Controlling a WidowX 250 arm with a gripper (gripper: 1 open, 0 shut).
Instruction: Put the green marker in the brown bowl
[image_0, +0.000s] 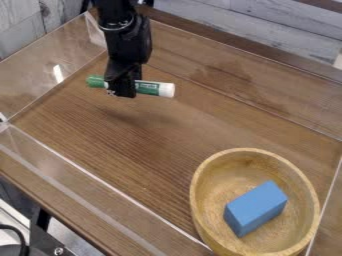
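The green marker (150, 88) lies level at the upper left of the camera view, its green end and white end sticking out to either side of the black gripper (123, 88). My gripper comes down from above and is shut on the marker's middle; a faint shadow underneath suggests it hangs just above the wood. The brown bowl (211, 177) sits at the lower right, far from the gripper, with a blue block (255, 208) lying inside it.
The wooden tabletop (174, 130) is ringed by low clear plastic walls (40, 155). The arm's black body (123, 30) rises toward the top left.
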